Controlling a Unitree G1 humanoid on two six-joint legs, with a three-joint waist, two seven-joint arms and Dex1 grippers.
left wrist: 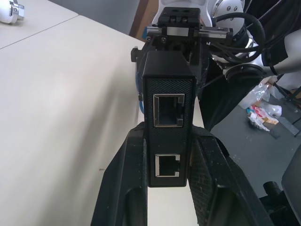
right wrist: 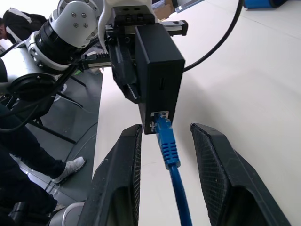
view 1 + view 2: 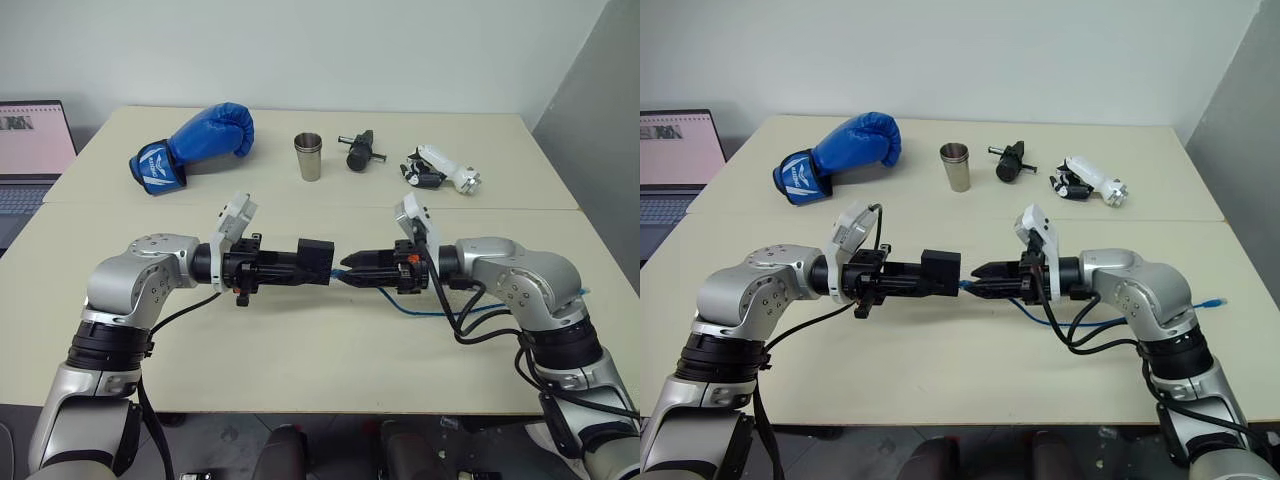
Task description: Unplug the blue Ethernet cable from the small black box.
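My left gripper [image 3: 324, 267] is shut on the small black box [image 3: 317, 254] and holds it above the table's middle. In the left wrist view the box [image 1: 168, 94] stands between the fingers [image 1: 123, 179] and shows two empty ports. The blue Ethernet cable [image 2: 175, 183] has its plug [image 2: 164, 136] in a port on the box's [image 2: 160, 66] other edge. My right gripper [image 2: 165, 128] faces the left one with its fingers [image 2: 123, 160] open on either side of the plug, not touching it. The cable loops under the right wrist [image 3: 425, 310] and its far end lies on the table [image 3: 1211, 300].
At the back of the table [image 3: 300, 350] lie a blue boxing glove [image 3: 195, 145], a metal cup [image 3: 308, 157], a black cylindrical tool [image 3: 360, 152] and a white and black device [image 3: 442, 168]. A laptop [image 3: 30, 150] stands at the far left. A person [image 2: 14, 23] is beside the table.
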